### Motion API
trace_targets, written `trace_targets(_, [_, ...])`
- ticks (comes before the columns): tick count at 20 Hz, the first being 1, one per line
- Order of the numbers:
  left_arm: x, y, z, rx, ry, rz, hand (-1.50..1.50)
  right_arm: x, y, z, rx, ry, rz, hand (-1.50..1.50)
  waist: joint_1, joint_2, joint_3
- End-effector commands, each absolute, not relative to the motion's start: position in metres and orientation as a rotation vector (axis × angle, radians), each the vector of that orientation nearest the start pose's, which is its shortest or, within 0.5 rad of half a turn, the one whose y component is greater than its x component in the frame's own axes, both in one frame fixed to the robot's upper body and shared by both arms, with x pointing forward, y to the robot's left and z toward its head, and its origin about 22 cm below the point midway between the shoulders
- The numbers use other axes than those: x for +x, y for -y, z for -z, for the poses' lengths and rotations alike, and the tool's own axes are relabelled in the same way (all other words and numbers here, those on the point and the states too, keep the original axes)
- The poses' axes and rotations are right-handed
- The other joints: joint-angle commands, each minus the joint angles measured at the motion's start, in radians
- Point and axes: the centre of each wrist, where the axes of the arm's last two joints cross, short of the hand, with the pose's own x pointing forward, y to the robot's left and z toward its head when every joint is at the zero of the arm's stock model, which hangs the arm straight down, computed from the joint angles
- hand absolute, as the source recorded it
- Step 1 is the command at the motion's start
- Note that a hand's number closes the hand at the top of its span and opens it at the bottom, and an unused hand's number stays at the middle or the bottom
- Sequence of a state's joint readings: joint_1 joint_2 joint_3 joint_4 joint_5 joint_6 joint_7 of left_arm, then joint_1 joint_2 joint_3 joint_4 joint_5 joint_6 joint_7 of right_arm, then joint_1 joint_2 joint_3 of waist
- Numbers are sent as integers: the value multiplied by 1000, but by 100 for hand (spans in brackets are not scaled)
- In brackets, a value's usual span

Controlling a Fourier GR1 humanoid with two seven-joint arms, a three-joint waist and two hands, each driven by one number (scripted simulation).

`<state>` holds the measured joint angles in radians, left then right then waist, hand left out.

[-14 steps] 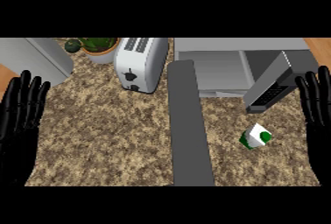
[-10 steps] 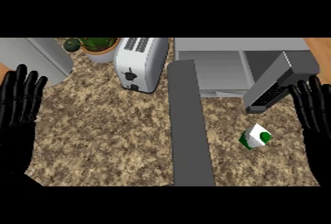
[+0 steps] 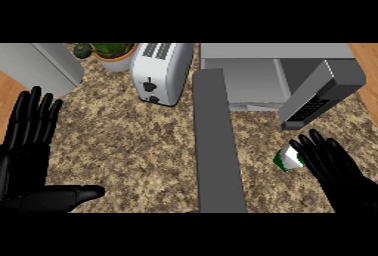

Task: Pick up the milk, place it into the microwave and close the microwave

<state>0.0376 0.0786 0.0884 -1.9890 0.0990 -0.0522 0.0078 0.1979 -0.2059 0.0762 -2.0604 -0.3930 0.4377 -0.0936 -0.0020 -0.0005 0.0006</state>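
The milk, a small white and green carton, lies on the speckled counter at the right, below the microwave. My right hand is open, its straight fingers reaching up to the carton's right side and partly covering it. The microwave stands at the back right with its door swung wide open, a long grey slab running toward me down the middle. The control panel juts out just above the carton. At the left edge my left hand rests open with fingers up.
A silver toaster stands at the back centre, left of the microwave door. Behind it is a potted plant, and a grey appliance fills the back left corner. Wood floor shows past the counter's side edges.
My right hand has moved left and down from the right edge to the milk carton. The left hand has shifted slightly inward. The carton has not moved.
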Motion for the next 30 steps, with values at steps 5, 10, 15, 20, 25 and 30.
trace_targets(5, [167, -260, -64, -12, 1945, -32, -150, 163, 283, -66, 611, 1913, -273, -150, 4, -1, -1])
trace_targets(10, [156, -277, -85, -8, 1916, -24, -150, 152, 286, -66, 438, 1933, -288, -150, 2, -2, -1])
trace_targets(15, [142, -267, -77, -12, 1911, -17, -150, 159, 281, -59, 300, 1983, -249, -150, 3, -1, -1])
trace_targets(20, [117, -277, -64, -8, 1896, -28, -150, 155, 293, -35, 208, 2011, -244, -150, 6, -3, -1])
trace_targets(25, [123, -269, -71, 14, 1923, -14, -150, 202, 278, -5, 196, 1971, -252, -150, 10, 0, 0])
trace_targets(30, [105, -272, -41, 4, 1910, -13, -150, 202, 283, 2, 132, 1961, -220, -150, 10, -1, -1])
